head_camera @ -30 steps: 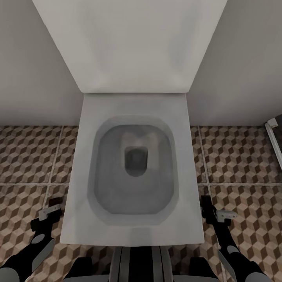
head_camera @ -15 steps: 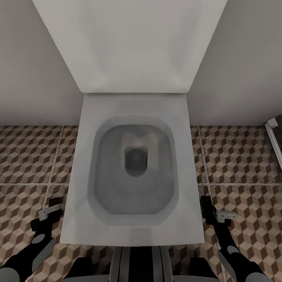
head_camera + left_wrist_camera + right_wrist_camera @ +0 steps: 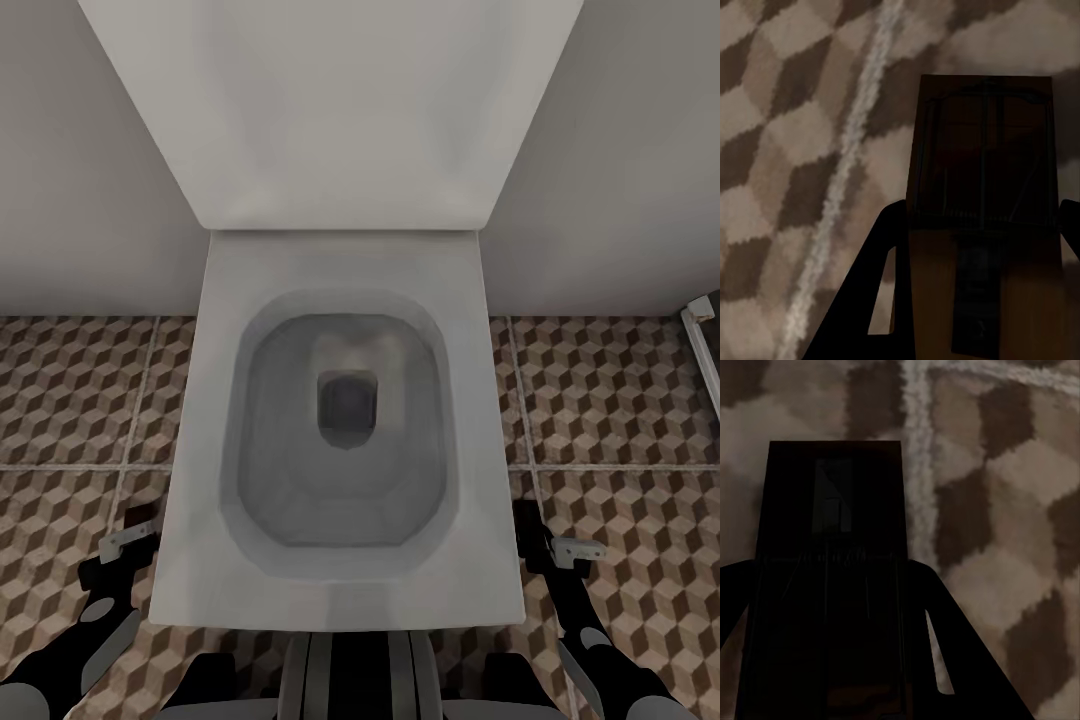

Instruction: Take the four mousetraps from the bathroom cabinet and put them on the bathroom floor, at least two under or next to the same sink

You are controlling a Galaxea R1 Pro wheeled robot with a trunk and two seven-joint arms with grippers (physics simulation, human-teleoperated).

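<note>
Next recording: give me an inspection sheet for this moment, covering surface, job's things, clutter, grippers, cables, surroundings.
Surface: bathroom floor, cube-pattern tiles with pale grout.
Job's things: one mousetrap between the left gripper's fingers; another mousetrap between the right gripper's fingers, both above the floor tiles.
Clutter: nothing seen.
Grippers: left gripper and right gripper low on either side of the toilet.
Cables: nothing seen.
Surroundings: white toilet directly ahead, lid up, plain wall behind.
</note>
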